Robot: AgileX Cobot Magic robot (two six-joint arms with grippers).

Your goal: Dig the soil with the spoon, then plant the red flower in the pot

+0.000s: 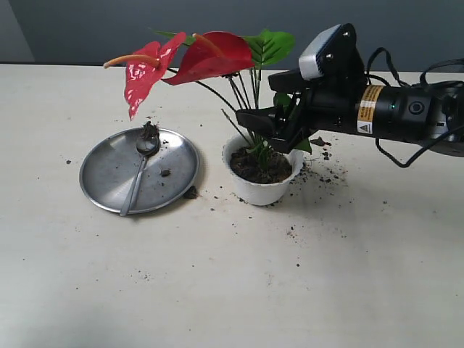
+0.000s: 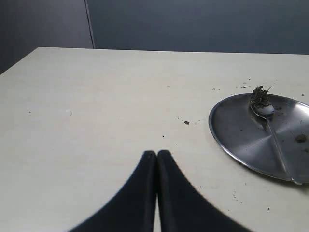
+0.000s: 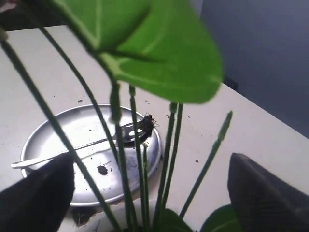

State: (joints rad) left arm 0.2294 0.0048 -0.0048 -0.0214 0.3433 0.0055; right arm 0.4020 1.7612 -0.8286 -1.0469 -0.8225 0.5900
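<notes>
At the right gripper (image 1: 259, 132): gapes wide, one black finger (image 3: 42, 195) to each side of the flower (image 1: 210, 58), with clear gaps between pads and stems (image 3: 121, 159) in the wrist view. Clamps nothing. Reaches in roughly level, low over the pot (image 1: 261, 190).

Between the jaws: thin green stems, close to upright, running down into the pot.

Just above the fingers: a broad green leaf (image 3: 159, 53).

Higher, and out past the fingertips: two glossy red blooms (image 1: 145, 76), leaning away from the gripper toward the plate (image 1: 101, 174) side.

Directly under the fingertips: white pot, upright on the table (image 1: 217, 290), filled with dark soil (image 1: 267, 169) around the stem bases. No telling of contact between the lower finger and the rim.

Beneath and beside the gripper, around the pot: loose crumbs (image 1: 322, 174), scattered over the table.

Farther out, well beyond the fingertips: round steel plate, flat on the table, near the pot but apart from it. On it: spoon (image 1: 136, 181), bowl toward the far rim with a small clump of soil on it, handle end at the near rim.

At the left gripper (image 2: 157, 153): pressed fully shut, fingertips together, holding nothing. Hangs over the table, with plate and spoon off beyond the fingertips, well apart.
</notes>
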